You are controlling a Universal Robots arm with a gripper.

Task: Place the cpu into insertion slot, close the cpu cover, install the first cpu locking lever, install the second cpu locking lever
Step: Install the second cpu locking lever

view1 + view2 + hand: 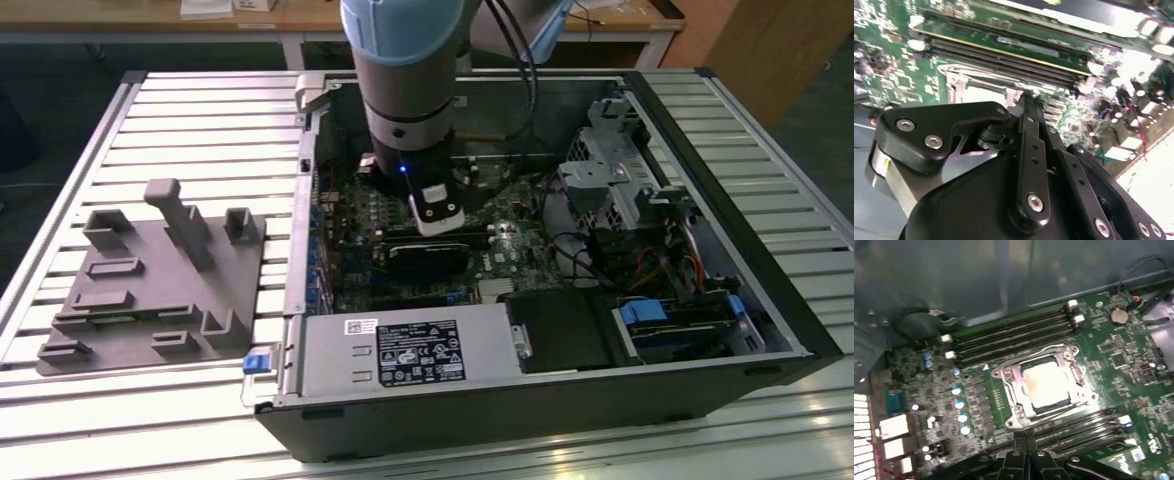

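Observation:
In the first wrist view the cpu (1046,382) lies flat with its pale metallic face up, inside the silver cpu cover (1005,376), which is folded down around it. The insertion slot is hidden under the two. A thin wire locking lever (1051,348) runs along the cover's edge by the long memory slots. My gripper (1025,439) is shut, fingertips pressed together with nothing visible between them, just off the cover's opposite edge. In the second wrist view the gripper (1027,100) has its tip close over the cover (974,80). In the exterior view the gripper (441,228) reaches down into the open computer case (534,400).
Long black memory slots (1014,335) flank the socket on both sides. A black card (427,258), the power supply (400,355) and a drive cage (614,170) crowd the case. A grey fixture tray (147,290) lies on the slatted table at the exterior view's left.

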